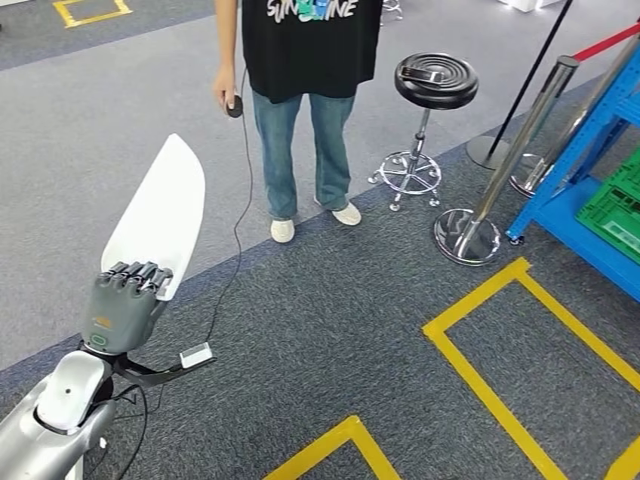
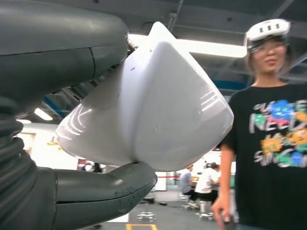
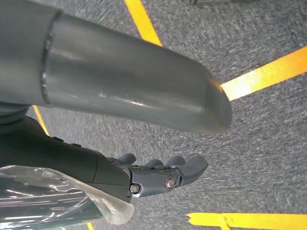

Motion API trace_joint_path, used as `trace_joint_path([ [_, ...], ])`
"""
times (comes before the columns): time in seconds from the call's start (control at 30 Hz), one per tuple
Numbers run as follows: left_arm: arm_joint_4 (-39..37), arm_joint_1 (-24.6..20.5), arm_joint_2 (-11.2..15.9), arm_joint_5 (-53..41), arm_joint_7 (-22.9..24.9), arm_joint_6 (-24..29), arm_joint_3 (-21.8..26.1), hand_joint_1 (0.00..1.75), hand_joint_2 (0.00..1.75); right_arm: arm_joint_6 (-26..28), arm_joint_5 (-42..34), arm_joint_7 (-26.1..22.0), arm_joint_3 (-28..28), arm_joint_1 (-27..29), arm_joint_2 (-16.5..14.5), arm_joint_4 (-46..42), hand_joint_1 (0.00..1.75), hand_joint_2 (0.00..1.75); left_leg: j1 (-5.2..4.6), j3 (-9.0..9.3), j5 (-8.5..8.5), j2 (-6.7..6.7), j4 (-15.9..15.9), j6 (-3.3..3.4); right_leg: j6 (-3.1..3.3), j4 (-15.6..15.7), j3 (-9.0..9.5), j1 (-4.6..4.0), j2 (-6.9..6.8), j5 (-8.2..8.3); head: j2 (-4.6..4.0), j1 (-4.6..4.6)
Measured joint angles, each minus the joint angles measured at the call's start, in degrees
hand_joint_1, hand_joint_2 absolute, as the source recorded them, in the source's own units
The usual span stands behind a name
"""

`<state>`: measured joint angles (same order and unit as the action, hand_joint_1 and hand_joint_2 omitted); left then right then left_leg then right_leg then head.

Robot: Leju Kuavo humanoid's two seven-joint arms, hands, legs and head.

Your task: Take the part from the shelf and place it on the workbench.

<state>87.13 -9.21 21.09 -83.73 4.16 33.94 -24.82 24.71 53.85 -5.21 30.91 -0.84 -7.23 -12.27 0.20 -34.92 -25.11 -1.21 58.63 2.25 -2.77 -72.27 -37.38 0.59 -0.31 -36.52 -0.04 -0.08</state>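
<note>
The part (image 1: 158, 215) is a smooth white curved shell, and my left hand (image 1: 124, 300) grips its lower end at the lower left of the head view, holding it upright above the carpet. In the left wrist view the white part (image 2: 159, 105) sits between my left hand's fingers and its thick grey thumb (image 2: 105, 189). My right hand (image 3: 108, 167) hangs over the grey carpet with its fingers (image 3: 163, 172) stretched out, apart from the thumb, and nothing in them.
A person (image 1: 309, 100) in a black T-shirt and jeans stands just ahead, holding a small corded controller (image 1: 235, 105). A black stool (image 1: 434, 85), chrome stanchions (image 1: 468, 235) and a blue shelf frame (image 1: 581, 170) with a green crate (image 1: 615, 210) stand to the right. Yellow tape lines (image 1: 490, 390) mark the carpet.
</note>
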Motion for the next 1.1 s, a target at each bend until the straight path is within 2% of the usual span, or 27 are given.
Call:
trace_joint_path([
  [0.03,-0.1,0.2,0.0,0.0,0.0,0.0,0.0,1.75,1.75,0.0,0.0,0.1,0.0,0.1,0.0,0.0,0.00,0.00,-0.15,0.00,0.00,-0.84,0.0,0.04,0.18,-1.9,-1.32,-0.06,0.21,-0.02,0.00,0.01],
  [0.07,-0.1,0.4,-0.1,-0.1,0.0,0.1,0.0,1.75,1.75,0.0,0.0,0.2,0.0,0.2,0.0,0.0,0.00,0.00,-0.28,0.04,-0.01,-1.71,0.0,0.06,0.44,-1.6,-1.64,-0.13,0.38,1.14,0.00,0.00],
  [0.1,-0.2,0.5,-0.1,-0.1,0.1,0.1,0.0,1.75,1.75,0.0,0.1,0.3,0.0,0.2,0.0,0.1,0.00,0.00,-0.37,0.11,0.00,-2.55,0.0,0.06,0.77,1.0,-0.83,-0.21,0.71,3.24,0.00,-0.01],
  [0.13,-0.2,0.5,-0.1,-0.1,0.1,0.1,0.0,1.75,1.75,0.0,0.1,0.3,0.0,0.1,0.0,0.1,0.00,0.00,-0.40,0.18,0.00,-3.36,0.0,0.05,1.13,5.0,0.75,-0.28,1.74,5.75,0.00,-0.01],
  [0.2,-0.3,0.5,-0.1,-0.1,0.1,0.2,0.0,1.75,1.75,0.1,0.1,0.3,0.0,0.1,0.0,0.1,0.00,0.00,-0.42,0.10,0.02,-4.84,0.2,-0.19,1.66,12.0,3.87,-0.22,4.75,8.53,-0.01,-0.07],
  [0.23,-0.3,0.5,-0.1,-0.1,0.1,0.2,0.0,1.75,1.75,0.1,0.1,0.2,0.0,0.1,0.0,0.1,0.00,0.00,-0.28,-0.08,0.09,-5.54,0.2,-0.45,1.75,13.8,4.78,-0.24,5.80,8.85,-0.01,-0.12],
  [0.27,-0.3,0.5,-0.2,-0.1,0.1,0.3,0.0,1.75,1.75,0.1,0.1,0.1,0.0,0.1,0.0,0.1,0.00,0.00,-0.10,-0.28,0.23,-6.28,0.2,-0.84,1.79,14.3,5.19,-0.27,5.94,8.62,-0.01,-0.13],
  [0.33,-0.3,0.7,-0.2,-0.2,0.2,0.4,0.0,1.75,1.75,0.1,0.1,0.0,0.1,0.0,0.0,0.1,0.00,0.00,0.25,-0.49,0.52,-7.52,-0.1,-1.58,1.99,14.8,5.74,-0.38,4.61,8.79,0.00,-0.13],
  [0.37,-0.3,0.7,-0.2,-0.2,0.2,0.4,0.1,1.75,1.75,0.1,0.1,-0.1,0.1,0.0,0.0,0.1,0.00,0.00,0.18,-0.55,0.45,-6.84,-0.1,-1.85,2.24,15.3,6.10,-0.31,3.80,8.98,0.00,-0.10],
  [0.43,-0.4,0.6,-0.1,-0.1,0.2,0.5,0.3,1.75,1.75,0.1,0.1,-0.2,0.2,-0.1,0.0,0.1,0.00,0.00,-0.03,-1.88,-1.33,-3.11,2.7,-2.26,2.69,16.3,6.94,-0.19,1.96,9.27,0.00,-0.36],
  [0.47,-0.4,0.5,-0.2,-0.1,0.2,0.5,0.4,1.75,1.75,0.1,0.1,-0.3,0.2,-0.1,0.0,0.1,0.00,0.00,-0.03,-3.42,-2.98,-0.95,5.9,-2.45,2.80,16.5,7.18,-0.27,1.06,9.22,0.00,-0.46],
  [0.5,-0.5,0.4,-0.3,-0.1,0.2,0.5,0.5,1.75,1.75,0.1,0.1,-0.3,0.4,-0.1,0.0,0.1,0.00,0.00,0.10,-5.31,-4.66,0.17,9.7,-2.68,2.86,16.6,7.31,-0.33,0.14,9.11,0.00,-0.60],
  [0.53,-0.5,0.5,-0.3,-0.1,0.3,0.5,0.5,1.75,1.75,0.1,0.1,-0.3,0.5,0.0,0.0,0.1,0.00,0.00,0.24,-6.92,-5.75,0.53,12.9,-2.90,2.89,16.5,7.37,-0.37,-0.75,8.97,0.00,-0.60],
  [0.57,-0.6,0.6,-0.4,-0.1,0.3,0.5,0.5,1.75,1.75,0.1,0.1,-0.3,0.6,0.0,0.0,0.1,0.00,0.00,0.35,-7.74,-5.86,0.67,14.5,-3.05,2.86,16.5,7.43,-0.39,-1.62,8.83,0.00,-0.61],
  [0.6,-0.7,0.7,-0.5,-0.1,0.3,0.5,0.5,1.75,1.75,0.1,0.1,-0.3,0.7,0.1,0.0,0.1,0.00,0.00,0.42,-7.44,-4.91,0.82,13.9,-3.13,2.80,16.5,7.53,-0.39,-2.45,8.67,0.00,-0.62],
  [0.63,-0.7,0.7,-0.5,-0.1,0.3,0.5,0.5,1.75,1.75,0.1,0.1,-0.3,0.8,0.1,0.0,0.1,0.00,0.00,0.44,-6.07,-3.19,1.27,11.3,-3.13,2.68,16.5,7.70,-0.39,-3.24,8.49,0.00,-0.62],
  [0.67,-0.8,0.7,-0.5,-0.1,0.3,0.5,0.6,1.75,1.75,0.1,0.2,-0.3,0.8,0.1,0.0,0.1,0.00,0.00,0.38,-4.08,-1.39,2.50,7.6,-3.03,2.50,16.5,7.92,-0.43,-3.96,8.27,0.00,-0.63],
  [0.73,-0.8,0.5,-0.5,-0.1,0.3,0.6,0.7,1.75,1.75,0.1,0.3,-0.2,0.9,0.1,0.0,0.1,0.00,0.00,-0.05,-0.86,0.35,4.76,1.5,-2.43,1.93,16.2,8.23,-0.79,-5.19,7.64,0.00,-0.67],
  [0.77,-0.8,0.5,-0.5,-0.1,0.3,0.6,0.7,1.75,1.75,0.1,0.4,-0.2,1.0,0.0,0.1,0.1,0.00,0.00,-0.26,-0.24,0.30,5.29,0.2,-2.02,1.63,16.1,8.34,-0.97,-5.77,7.35,0.00,-0.65],
  [0.83,-0.9,0.6,-0.6,-0.1,0.3,0.7,0.8,1.75,1.75,0.2,0.5,-0.2,1.0,-0.1,0.1,0.1,0.00,0.00,-0.39,-0.21,0.05,4.12,-0.1,-1.15,1.05,16.1,8.65,-1.05,-7.03,6.85,0.00,-0.58],
  [0.87,-0.9,0.7,-0.5,-0.1,0.3,0.7,0.9,1.75,1.75,0.2,0.6,-0.2,1.0,-0.2,0.1,0.1,0.00,0.00,-0.35,-0.17,0.05,3.40,-0.3,-0.82,0.74,15.8,8.63,-0.93,-6.56,6.38,0.00,-0.49],
  [0.93,-0.9,0.6,-0.5,-0.1,0.4,0.7,1.0,1.75,1.75,0.2,0.6,-0.2,1.0,-0.2,0.1,0.1,0.00,0.00,-0.13,-0.01,0.12,2.12,-0.5,-0.10,0.27,12.3,6.98,-0.62,-3.43,4.22,0.00,-0.25],
  [0.97,-0.9,0.6,-0.6,-0.1,0.4,0.8,1.0,1.75,1.75,0.2,0.6,-0.2,1.0,-0.2,0.1,0.1,0.00,0.00,-0.11,0.01,0.08,1.49,-0.5,0.17,0.17,8.5,5.03,-0.49,-1.46,2.51,-0.01,-0.11],
  [1.0,-0.9,0.5,-0.6,-0.1,0.4,0.8,1.0,1.75,1.75,0.2,0.6,-0.2,1.0,-0.1,0.1,0.1,0.00,0.00,-0.15,0.02,0.03,0.78,-0.5,0.37,0.16,4.2,2.66,-0.44,-0.37,0.84,-0.01,-0.05],
  [1.03,-0.9,0.6,-0.7,-0.2,0.4,0.8,1.0,1.75,1.75,0.2,0.6,-0.1,1.0,0.0,0.1,0.1,0.00,0.00,-0.22,0.04,-0.01,-0.01,-0.5,0.46,0.18,0.4,0.42,-0.44,0.06,-0.20,-0.01,-0.03],
  [1.07,-0.9,0.6,-0.7,-0.2,0.4,0.8,1.0,1.75,1.75,0.2,0.6,-0.1,1.0,0.1,0.1,0.1,0.00,0.00,-0.30,0.08,-0.04,-0.85,-0.4,0.50,0.26,-1.6,-1.15,-0.46,0.24,-0.18,-0.01,-0.03],
  [1.1,-1.0,0.7,-0.8,-0.2,0.4,0.8,1.0,1.75,1.75,0.2,0.6,-0.1,1.0,0.2,0.1,0.1,0.00,0.00,-0.36,0.15,-0.07,-1.69,-0.4,0.50,0.40,-1.2,-1.61,-0.47,0.38,1.10,0.00,-0.04],
])
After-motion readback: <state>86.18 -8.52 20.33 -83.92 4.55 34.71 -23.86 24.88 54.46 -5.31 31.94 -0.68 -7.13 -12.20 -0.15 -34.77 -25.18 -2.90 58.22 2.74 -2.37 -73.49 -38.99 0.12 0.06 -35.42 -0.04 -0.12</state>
